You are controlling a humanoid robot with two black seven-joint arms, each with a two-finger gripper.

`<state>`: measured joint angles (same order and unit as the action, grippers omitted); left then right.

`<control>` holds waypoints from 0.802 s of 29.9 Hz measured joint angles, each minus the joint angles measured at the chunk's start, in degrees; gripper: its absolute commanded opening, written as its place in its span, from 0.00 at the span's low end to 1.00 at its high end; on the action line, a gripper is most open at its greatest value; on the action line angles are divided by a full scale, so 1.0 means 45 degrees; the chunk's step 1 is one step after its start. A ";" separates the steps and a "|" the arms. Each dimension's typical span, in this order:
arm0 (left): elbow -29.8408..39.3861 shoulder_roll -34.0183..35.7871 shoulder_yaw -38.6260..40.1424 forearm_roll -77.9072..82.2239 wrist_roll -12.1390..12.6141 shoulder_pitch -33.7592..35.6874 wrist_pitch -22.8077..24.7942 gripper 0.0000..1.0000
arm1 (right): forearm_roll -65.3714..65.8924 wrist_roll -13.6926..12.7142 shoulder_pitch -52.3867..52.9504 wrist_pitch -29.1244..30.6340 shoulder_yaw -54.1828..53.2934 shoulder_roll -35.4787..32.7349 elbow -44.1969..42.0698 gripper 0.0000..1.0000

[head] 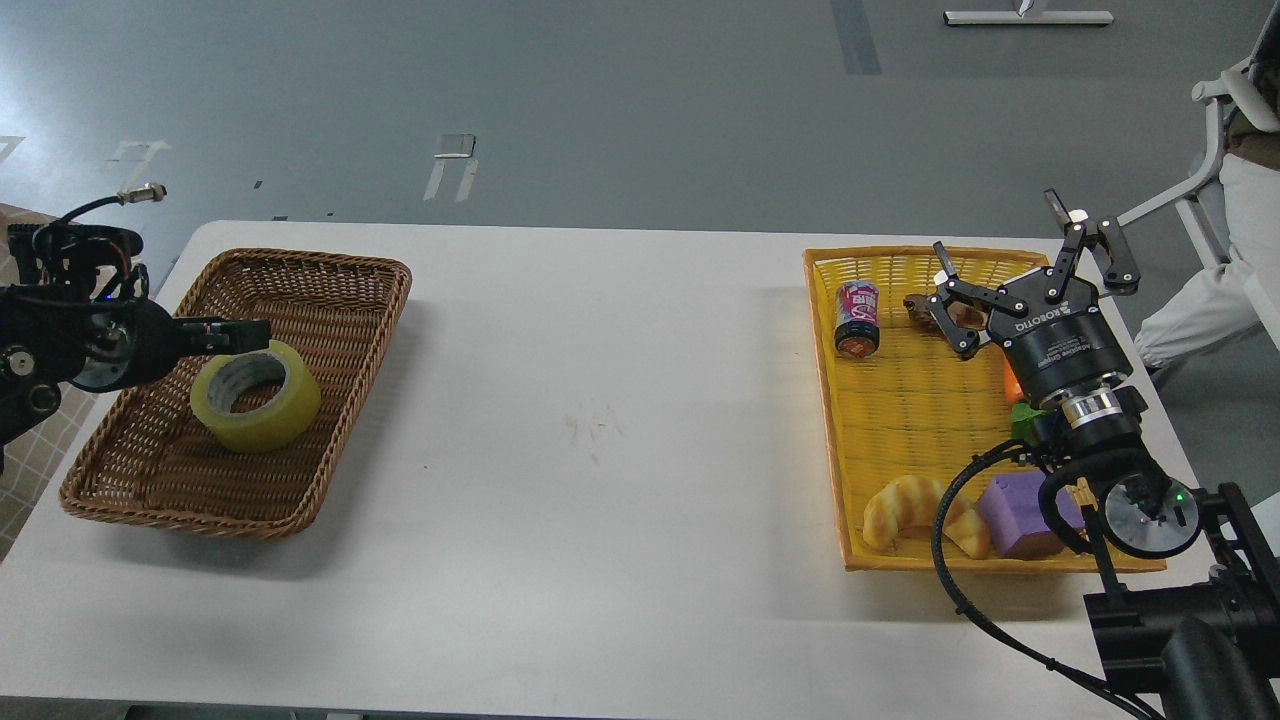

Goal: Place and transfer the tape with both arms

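The tape (256, 397), a yellowish roll with a grey core, lies flat in the brown wicker basket (330, 290) at the left of the table. My left gripper (240, 335) hovers just above the roll's far-left edge, clear of it, and holds nothing; it is seen side-on. My right gripper (1020, 268) hangs over the far part of the yellow tray (900, 400) at the right, its fingers spread wide and empty.
The yellow tray holds a small can (857, 318), a brown item (925, 308), a croissant (905, 510), a purple block (1020, 515) and orange and green pieces partly hidden by my right arm. A seated person (1235, 230) is at the far right.
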<state>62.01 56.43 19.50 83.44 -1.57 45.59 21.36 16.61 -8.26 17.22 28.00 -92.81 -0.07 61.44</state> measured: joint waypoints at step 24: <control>-0.0206 -0.1997 0.2415 -1.4765 -0.0662 0.2007 0.0891 0.98 | 0.0045 -0.0016 0.0558 0.0000 -0.0091 -0.0162 0.0033 1.00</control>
<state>61.08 47.44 30.37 17.00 -4.55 54.63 25.37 16.81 -8.34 19.73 28.00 -93.22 -0.80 61.59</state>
